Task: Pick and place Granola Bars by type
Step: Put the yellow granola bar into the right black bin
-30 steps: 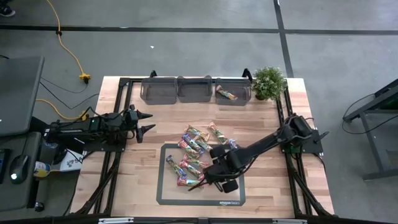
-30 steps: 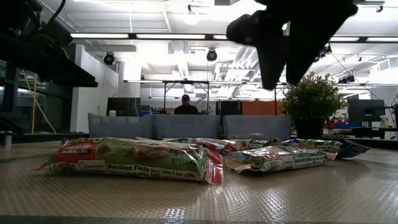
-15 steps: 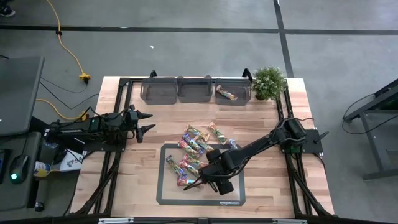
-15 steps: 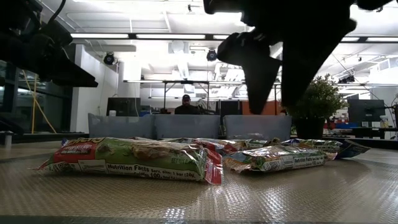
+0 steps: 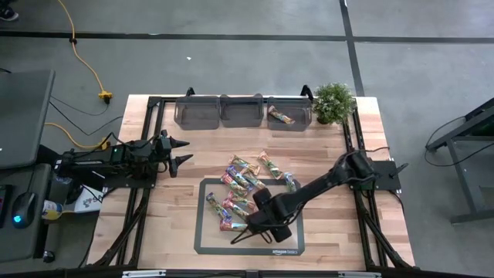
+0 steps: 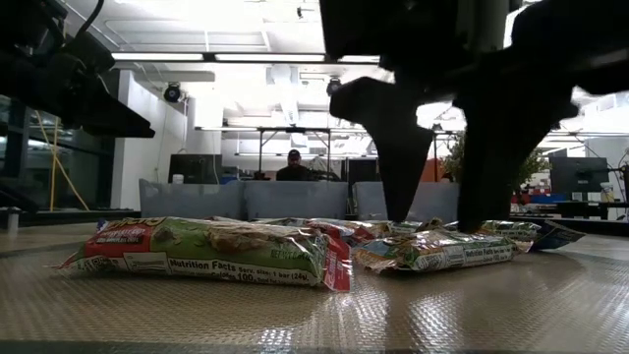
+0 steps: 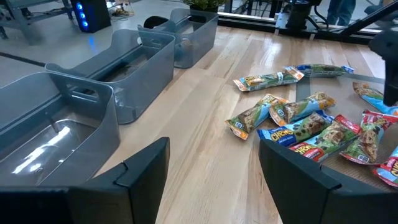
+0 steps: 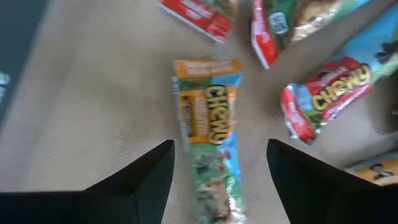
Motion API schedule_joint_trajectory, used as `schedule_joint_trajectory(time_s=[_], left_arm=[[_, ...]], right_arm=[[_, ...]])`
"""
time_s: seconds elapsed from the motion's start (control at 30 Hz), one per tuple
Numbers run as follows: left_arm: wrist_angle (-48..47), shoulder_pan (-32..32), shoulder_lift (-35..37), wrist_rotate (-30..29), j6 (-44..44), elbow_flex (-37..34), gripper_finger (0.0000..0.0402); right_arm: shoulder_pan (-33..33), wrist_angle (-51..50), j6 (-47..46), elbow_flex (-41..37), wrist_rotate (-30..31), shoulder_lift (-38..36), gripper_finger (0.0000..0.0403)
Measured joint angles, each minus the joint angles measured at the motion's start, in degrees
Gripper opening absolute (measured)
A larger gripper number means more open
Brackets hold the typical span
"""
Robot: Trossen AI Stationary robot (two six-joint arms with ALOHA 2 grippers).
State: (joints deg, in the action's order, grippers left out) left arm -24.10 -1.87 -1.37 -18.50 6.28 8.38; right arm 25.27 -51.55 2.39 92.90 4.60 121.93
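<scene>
Right claw (image 5: pixel 235 232), fingers apart, straddles a Granola Bar (image 8: pixel 208 134) whose lower end blurs out of view.

Dark hand (image 6: pixel 437 221) with spread fingers low over granola bars (image 6: pixel 206 254) on mat (image 6: pixel 314 315)

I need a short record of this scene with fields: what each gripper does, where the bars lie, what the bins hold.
right gripper: open, low over the mat, fingers astride a green-tan bar, not gripping
left gripper: open, waiting at the table's left side
bars: loose pile on the mat and the wood
bins: one bar in the right bin
</scene>
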Motion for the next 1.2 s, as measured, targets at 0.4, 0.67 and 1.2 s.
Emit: schedule_joint_trajectory(time_s=[0.4,0.67,1.2], left_arm=[[0.03,0.02,0.01,-0.02,0.00,0.01,0.0243],[0.00,0.00,0.00,0.00,-0.01,0.00,0.0243],[0.00,0.02,0.00,0.00,-0.02,0.00,0.0243]], right_arm=[[-0.26,1.47,-0.93,-0.11,-1.97,2.31,0.0240],[-0.12,8.51,-5.49,-6.31,-5.13,1.61,0.0222],[0.27,9.82,-6.65,-6.86,-4.13,1.81,0.0175]])
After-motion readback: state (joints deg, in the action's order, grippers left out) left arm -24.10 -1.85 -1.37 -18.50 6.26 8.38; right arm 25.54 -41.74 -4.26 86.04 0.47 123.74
